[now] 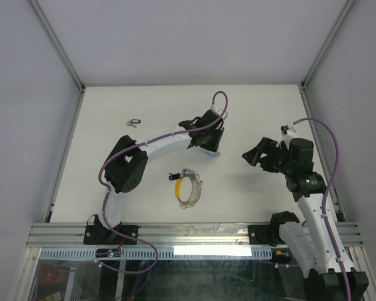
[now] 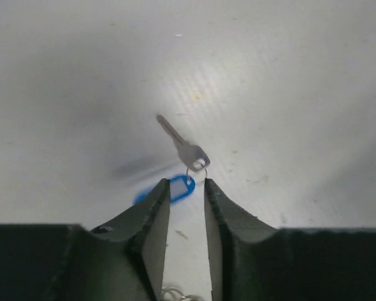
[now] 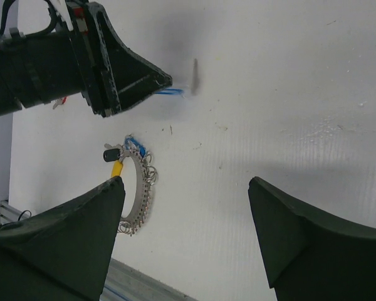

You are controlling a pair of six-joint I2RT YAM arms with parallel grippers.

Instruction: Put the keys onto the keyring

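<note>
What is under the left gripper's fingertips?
A blue key tag shows between the fingertips of the left gripper, its silvery key poking out past them. One finger covers part of the tag, but it is not pinched.

Bare table (image 1: 238,195) right of the keyring (image 1: 198,188) lies open; the left arm (image 1: 169,137) blocks its far side.

Dull silvery metal key (image 2: 183,145), glossy blue, seemingly plastic tag (image 2: 179,188), matt white faintly ribbed tabletop (image 2: 288,75).
</note>
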